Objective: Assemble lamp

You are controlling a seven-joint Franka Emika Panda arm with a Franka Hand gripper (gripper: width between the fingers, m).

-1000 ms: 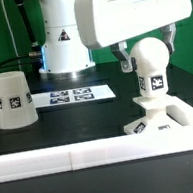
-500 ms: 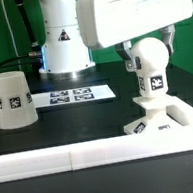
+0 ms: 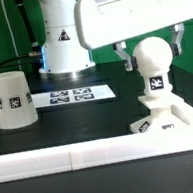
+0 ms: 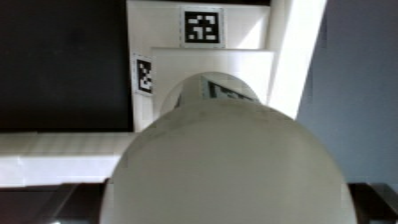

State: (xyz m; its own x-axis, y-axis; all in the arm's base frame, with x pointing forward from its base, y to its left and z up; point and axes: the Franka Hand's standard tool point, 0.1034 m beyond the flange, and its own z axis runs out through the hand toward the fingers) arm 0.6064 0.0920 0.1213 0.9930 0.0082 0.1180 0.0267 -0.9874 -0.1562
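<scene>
The round white bulb (image 3: 155, 73) stands upright on the flat square base (image 3: 180, 122) at the exterior view's right. My gripper (image 3: 154, 55) is over the bulb's top. Its two fingers hang on either side of the bulb and press against it, so it is gripping the bulb. The tapered shade (image 3: 12, 98) stands mouth-down at the exterior view's left, far from the gripper. In the wrist view the bulb (image 4: 222, 150) fills most of the picture, with the tagged base (image 4: 203, 35) beyond it. The fingertips are hidden there.
The marker board (image 3: 76, 93) lies flat in the middle, in front of the robot's pedestal (image 3: 64, 44). A long white border bar (image 3: 84, 157) runs along the near edge of the table, close to the base.
The fingers were spread off the bulb and have now closed on it. The hand has stayed at the same height. The bulb stays upright on the base.
</scene>
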